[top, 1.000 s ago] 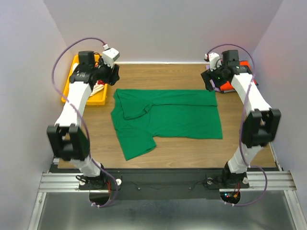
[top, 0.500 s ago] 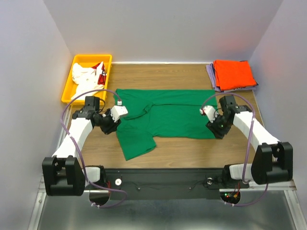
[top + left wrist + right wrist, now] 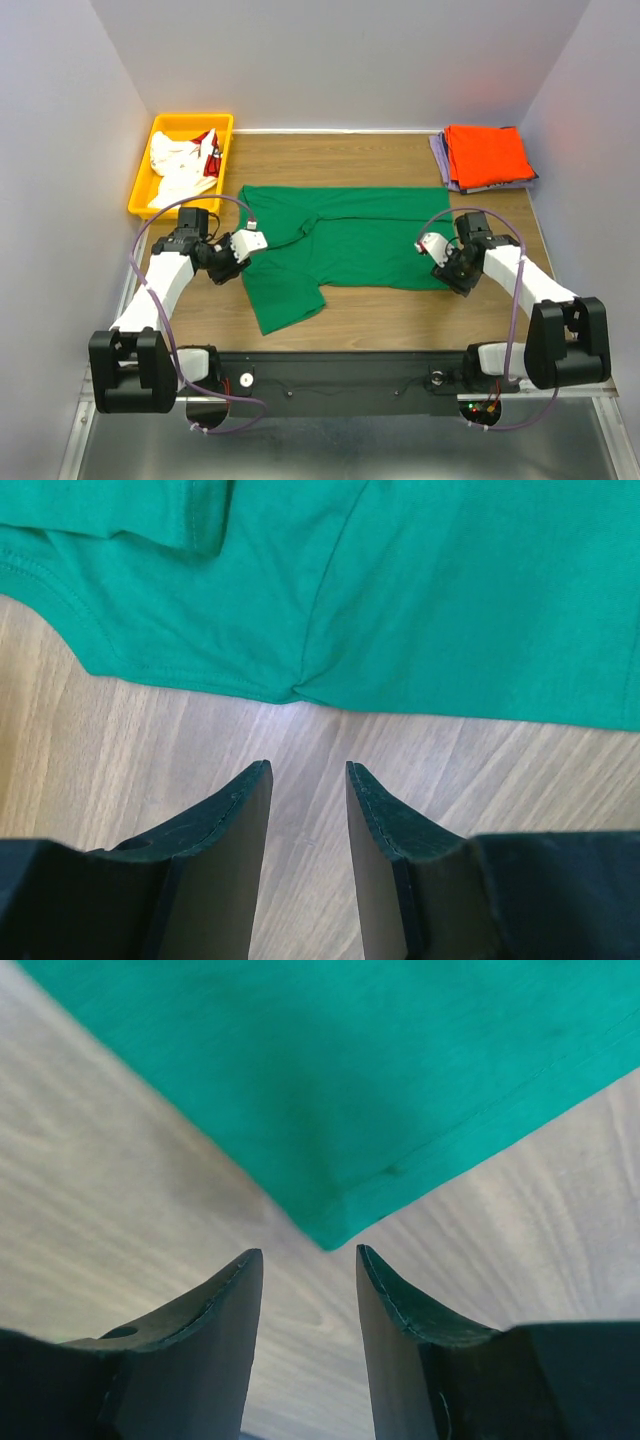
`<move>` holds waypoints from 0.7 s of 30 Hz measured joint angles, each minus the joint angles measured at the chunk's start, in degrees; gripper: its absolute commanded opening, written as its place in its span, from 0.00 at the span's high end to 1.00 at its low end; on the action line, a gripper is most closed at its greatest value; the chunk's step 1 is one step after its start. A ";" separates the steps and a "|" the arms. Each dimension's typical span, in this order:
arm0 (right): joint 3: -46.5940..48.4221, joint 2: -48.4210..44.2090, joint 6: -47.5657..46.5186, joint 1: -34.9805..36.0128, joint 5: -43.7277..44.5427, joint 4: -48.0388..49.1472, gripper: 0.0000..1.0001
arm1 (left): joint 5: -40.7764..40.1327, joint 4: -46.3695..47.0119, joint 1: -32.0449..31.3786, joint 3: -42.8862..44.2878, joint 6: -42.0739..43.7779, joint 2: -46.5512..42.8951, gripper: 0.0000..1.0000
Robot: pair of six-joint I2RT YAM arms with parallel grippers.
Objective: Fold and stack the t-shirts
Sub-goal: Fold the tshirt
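Two arms are crouching low over the table (image 3: 380, 312), elbows folded and wrists turned inward toward the green t-shirt (image 3: 350, 245) that is lying spread between them.

Starting on the left: the left gripper (image 3: 236, 264) is hovering just off the shirt's left edge. The wrist view is showing its fingers parted, with bare wood in the gap and nothing held. The green t-shirt (image 3: 450, 600) is lying just ahead of the tips and clear of them, its edge puckering where the sleeve is meeting the body.

Moving across: the right gripper (image 3: 452, 278) is tipping down at the shirt's near right corner. Its fingers are spread as well and gripping nothing. In its wrist view the corner of the green t-shirt (image 3: 330, 1080) is pointing straight into the gap between the tips.

Now the containers. Well beyond the left gripper and off to its left, the yellow bin (image 3: 140, 190) is holding crumpled white t-shirts (image 3: 180, 165) with a flash of red. Well beyond the right gripper, the orange t-shirt (image 3: 486, 152) is lying folded on the lavender t-shirt (image 3: 440, 160), whose edge is peeking out at the left.
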 measured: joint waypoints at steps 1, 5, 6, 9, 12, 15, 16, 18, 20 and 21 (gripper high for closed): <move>-0.07 0.63 -0.26 0.00 0.31 0.98 0.53 | -0.02 0.15 0.00 0.00 0.09 0.20 0.53; -1.38 2.95 -1.11 0.00 0.70 4.11 0.58 | -0.17 0.98 0.00 0.00 0.66 1.86 0.53; -2.25 3.50 -1.42 0.00 0.92 4.74 0.58 | -0.28 1.29 0.00 0.00 0.79 2.27 0.53; -2.89 3.41 -2.21 0.00 1.44 5.51 0.58 | -0.28 2.08 -0.04 0.02 1.20 3.63 0.52; -3.52 2.78 -2.93 0.02 1.75 6.19 0.62 | -0.44 2.89 -0.96 0.04 1.40 5.49 0.53; -3.93 2.40 -3.26 0.04 2.12 6.38 0.73 | -0.52 4.28 -2.64 -0.24 1.38 6.25 0.54; -3.98 2.45 -3.37 0.04 2.25 6.40 0.82 | -0.68 5.05 -3.67 -0.55 1.38 6.27 0.54; -3.96 2.60 -3.56 0.04 2.40 6.49 0.94 | -0.81 6.54 -5.44 -1.29 1.31 6.32 0.53; -3.96 2.89 -3.41 0.09 2.58 6.91 0.99 | -1.09 7.80 -6.95 -2.03 1.22 6.51 0.53; -3.82 3.08 -3.32 0.11 2.64 7.02 1.00 | -1.38 8.41 -7.61 -2.38 1.25 6.71 0.52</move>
